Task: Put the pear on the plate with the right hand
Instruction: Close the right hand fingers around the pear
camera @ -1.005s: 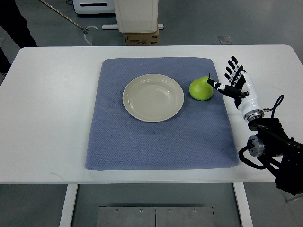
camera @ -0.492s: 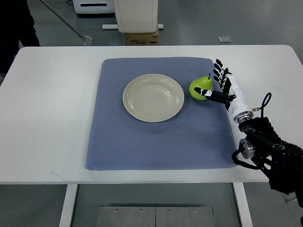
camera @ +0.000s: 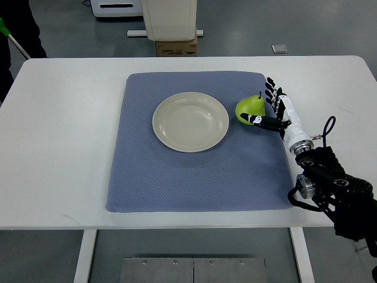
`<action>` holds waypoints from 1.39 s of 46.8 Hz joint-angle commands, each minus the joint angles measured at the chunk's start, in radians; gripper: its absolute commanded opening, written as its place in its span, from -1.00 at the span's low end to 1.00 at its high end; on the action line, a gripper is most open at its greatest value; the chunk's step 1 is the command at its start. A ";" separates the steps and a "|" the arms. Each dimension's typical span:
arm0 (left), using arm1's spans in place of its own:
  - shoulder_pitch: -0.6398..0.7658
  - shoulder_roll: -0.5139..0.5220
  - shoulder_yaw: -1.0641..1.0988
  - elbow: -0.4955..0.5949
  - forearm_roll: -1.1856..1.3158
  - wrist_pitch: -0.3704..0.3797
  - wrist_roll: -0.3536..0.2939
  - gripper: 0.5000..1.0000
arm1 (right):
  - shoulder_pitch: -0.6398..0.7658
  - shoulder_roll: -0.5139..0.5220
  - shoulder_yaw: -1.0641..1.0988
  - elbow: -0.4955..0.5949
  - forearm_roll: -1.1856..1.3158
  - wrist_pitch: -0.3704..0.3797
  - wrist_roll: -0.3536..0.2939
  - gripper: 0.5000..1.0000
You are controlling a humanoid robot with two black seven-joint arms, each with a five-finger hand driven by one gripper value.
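Note:
A green pear (camera: 247, 108) stands upright on the blue-grey mat (camera: 194, 177), just right of an empty cream plate (camera: 190, 121). My right hand (camera: 264, 105) comes in from the lower right and sits against the pear's right side. Its thumb (camera: 257, 120) lies across the pear's near face and touches it. The fingers (camera: 272, 93) stay stretched out past the pear's right side and far side, not curled round it. The pear rests on the mat. The left arm does not show.
The mat lies on a white table (camera: 59, 147). A person in dark clothes (camera: 17, 23) stands beyond the table's far left corner. A white machine base (camera: 169, 17) and a cardboard box (camera: 177, 47) stand behind the far edge.
My right hand has moved left and closer to the pear; its thumb now lies on the pear's near face. The pear and plate have not moved.

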 commanded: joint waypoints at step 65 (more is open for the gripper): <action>-0.001 0.000 0.000 0.000 0.000 0.000 0.000 1.00 | 0.025 0.057 -0.112 -0.091 -0.016 -0.079 0.000 -0.20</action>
